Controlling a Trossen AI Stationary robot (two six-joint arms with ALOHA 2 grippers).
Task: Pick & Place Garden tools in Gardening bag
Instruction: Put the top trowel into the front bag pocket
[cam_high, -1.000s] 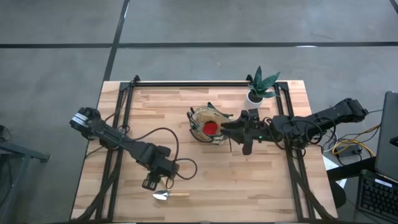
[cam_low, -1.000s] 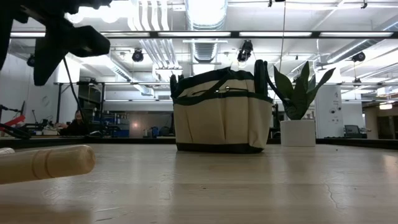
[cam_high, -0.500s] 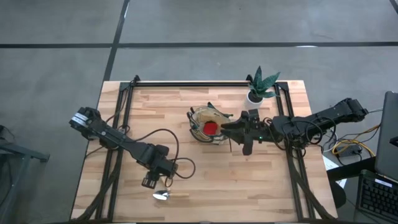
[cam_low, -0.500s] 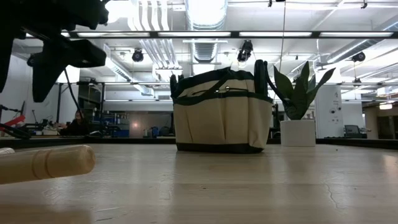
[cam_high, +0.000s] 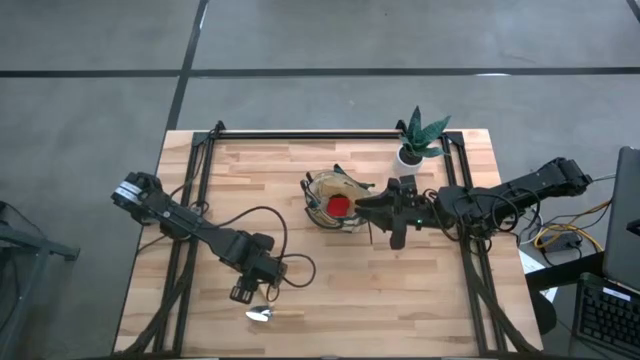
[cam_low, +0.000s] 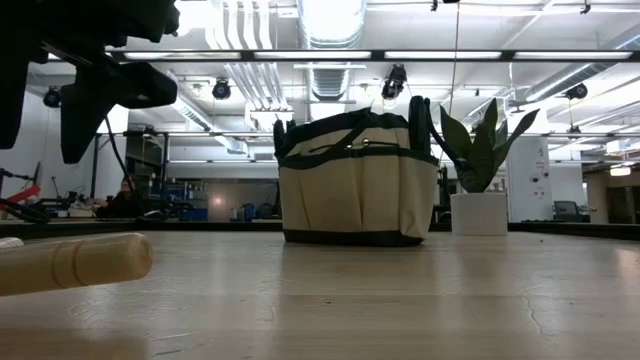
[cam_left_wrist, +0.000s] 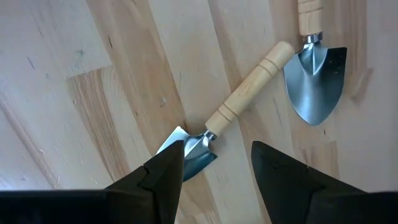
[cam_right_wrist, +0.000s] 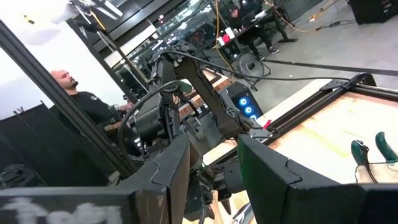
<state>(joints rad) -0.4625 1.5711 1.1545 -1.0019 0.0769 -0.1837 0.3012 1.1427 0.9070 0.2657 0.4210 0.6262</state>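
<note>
Two metal trowels with wooden handles lie on the table near its front edge. One trowel lies slantwise and a second trowel lies beside it. In the high view one trowel shows, and the low view shows a handle end. My left gripper hangs open, pointing down, just above the first trowel's blade; the high view shows this gripper beside the trowel. The tan gardening bag stands mid-table with a red item inside. My right gripper is level at the bag's right side, open, nothing between its fingers.
A green plant in a white pot stands behind the right arm, right of the bag. Black frame rails run along the table's sides and back. A cable loops by the left arm. A person sits beyond the table.
</note>
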